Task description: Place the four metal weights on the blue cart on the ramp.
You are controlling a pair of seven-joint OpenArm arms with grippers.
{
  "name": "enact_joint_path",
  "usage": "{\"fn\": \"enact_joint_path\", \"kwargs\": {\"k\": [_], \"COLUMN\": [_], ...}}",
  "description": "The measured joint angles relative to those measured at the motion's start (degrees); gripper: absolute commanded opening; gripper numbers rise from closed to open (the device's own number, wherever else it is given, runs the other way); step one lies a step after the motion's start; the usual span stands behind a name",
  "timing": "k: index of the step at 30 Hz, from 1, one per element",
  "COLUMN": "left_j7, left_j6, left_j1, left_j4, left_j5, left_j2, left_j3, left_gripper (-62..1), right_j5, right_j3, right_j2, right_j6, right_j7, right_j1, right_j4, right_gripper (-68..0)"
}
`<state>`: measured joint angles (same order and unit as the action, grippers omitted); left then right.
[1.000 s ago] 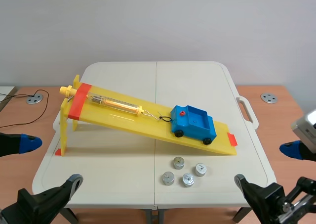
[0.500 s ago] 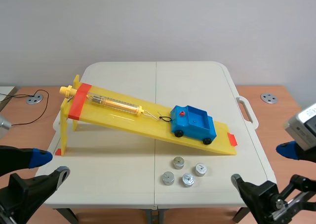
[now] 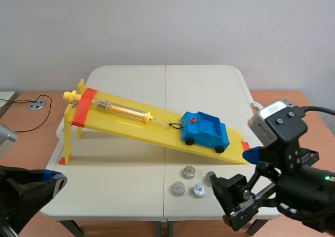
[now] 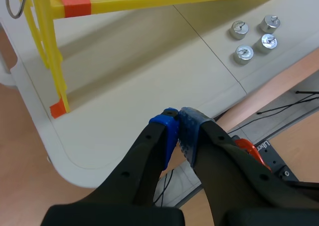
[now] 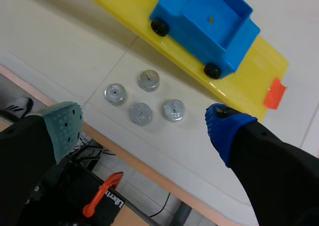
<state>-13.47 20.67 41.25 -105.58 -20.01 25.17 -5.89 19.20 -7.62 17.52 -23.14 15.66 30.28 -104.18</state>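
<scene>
The right gripper [image 5: 143, 122] hangs with its fingers spread wide over the four metal weights [image 5: 140, 113]. These lie clustered on the white table [image 5: 50, 41], just beside the low end of the yellow ramp [image 5: 244, 86]. The blue cart [image 5: 209, 24] stands on the ramp near that end. The left gripper [image 4: 178, 131] has its pads pressed together on nothing, over the table's near left edge, well apart from the weights.

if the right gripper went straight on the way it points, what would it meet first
Most likely the metal weights on the table, straight ahead of the open right gripper; depth is hard to judge.
</scene>
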Motion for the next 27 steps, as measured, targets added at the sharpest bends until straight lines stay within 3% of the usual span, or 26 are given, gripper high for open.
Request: {"fn": "enact_joint_path", "kwargs": {"k": [8,10,19,27], "left_j7": [-2.51,-2.60,-2.62,-2.62], "left_j6": [0.00,0.00,0.00,0.00], "left_j1": [-1.79,-2.51,-3.19,-3.19], "left_j4": [0.02,0.02,0.02,0.02], "left_j5": [0.00,0.00,0.00,0.00], "left_j2": [-1.25,-1.22,-1.22,-1.22], "left_j3": [0.00,0.00,0.00,0.00], "left_gripper": [-57.5,-57.5,-57.5,-57.5], "right_j5": [-1.51,-2.14,-10.54,-17.29], "right_j3": [-4.15,-5.16,-8.92,-13.44], "right_j2": [-3.45,-4.24,-8.44,-9.60], "right_j6": [-0.20,-0.20,0.04,2.64], "right_j7": [1.22,1.22,1.18,0.90], "right_j1": [-4.57,-5.75,-10.62,-13.44], "right_j4": [7.23,8.83,14.16,16.72], "right_gripper": [-25.9,-30.7,-33.3,-33.3]}}
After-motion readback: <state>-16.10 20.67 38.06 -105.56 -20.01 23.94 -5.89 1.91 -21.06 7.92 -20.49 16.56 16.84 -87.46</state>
